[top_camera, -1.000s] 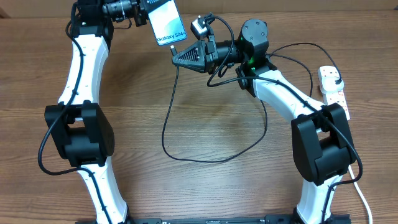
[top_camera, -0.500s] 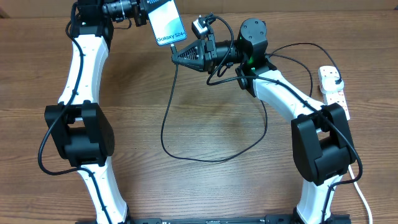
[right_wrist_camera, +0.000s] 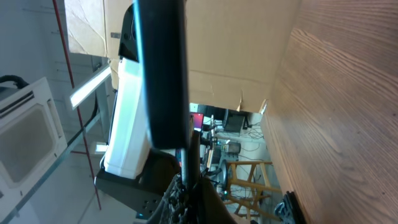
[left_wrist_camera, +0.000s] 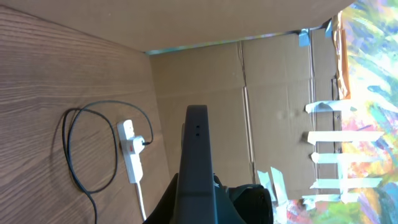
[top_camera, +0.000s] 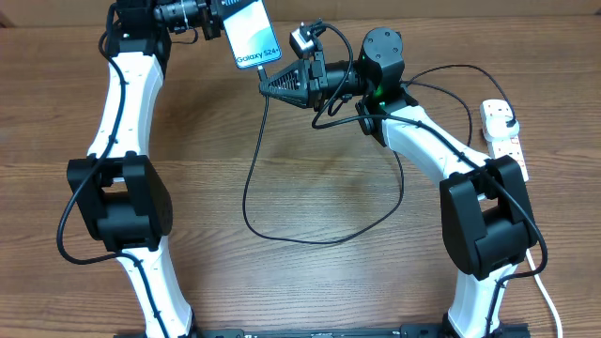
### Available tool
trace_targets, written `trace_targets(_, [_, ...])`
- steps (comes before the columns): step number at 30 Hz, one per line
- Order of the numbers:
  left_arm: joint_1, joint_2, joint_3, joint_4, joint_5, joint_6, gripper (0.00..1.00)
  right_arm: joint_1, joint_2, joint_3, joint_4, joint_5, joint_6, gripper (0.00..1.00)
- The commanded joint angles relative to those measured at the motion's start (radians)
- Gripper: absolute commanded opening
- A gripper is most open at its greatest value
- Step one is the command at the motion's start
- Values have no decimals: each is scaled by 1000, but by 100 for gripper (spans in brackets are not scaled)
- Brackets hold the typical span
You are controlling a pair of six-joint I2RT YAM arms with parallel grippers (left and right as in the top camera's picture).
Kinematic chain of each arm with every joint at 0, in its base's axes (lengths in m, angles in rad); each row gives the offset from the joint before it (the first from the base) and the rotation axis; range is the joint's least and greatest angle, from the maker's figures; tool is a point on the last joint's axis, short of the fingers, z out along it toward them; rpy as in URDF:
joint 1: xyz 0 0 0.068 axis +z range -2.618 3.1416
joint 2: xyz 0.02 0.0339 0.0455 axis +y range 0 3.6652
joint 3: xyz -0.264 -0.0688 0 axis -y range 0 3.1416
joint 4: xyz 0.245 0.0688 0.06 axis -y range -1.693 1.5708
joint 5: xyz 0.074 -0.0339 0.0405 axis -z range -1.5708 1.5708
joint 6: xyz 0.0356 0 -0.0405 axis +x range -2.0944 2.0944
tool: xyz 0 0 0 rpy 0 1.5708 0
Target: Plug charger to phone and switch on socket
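Observation:
My left gripper is shut on the phone and holds it above the far part of the table, its light blue "Galaxy S24" screen facing up. In the left wrist view the phone shows edge-on. My right gripper is shut on the charger's connector tip, right at the phone's lower end. In the right wrist view the tip points at the phone's dark edge. The black cable loops over the table. Its black plug sits in the white socket at the right edge.
The wooden table carries only the cable loop in its middle. A cardboard wall stands behind the table. The socket's white cord runs off the front right.

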Motion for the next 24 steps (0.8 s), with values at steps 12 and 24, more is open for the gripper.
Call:
trace_targets(12, [-4, 0, 21, 5, 42, 17, 4, -1, 6, 17, 50, -16, -4, 4])
trace_targets(24, [-6, 0, 21, -3, 42, 13, 4, -1, 6, 17, 42, -8, 0, 4])
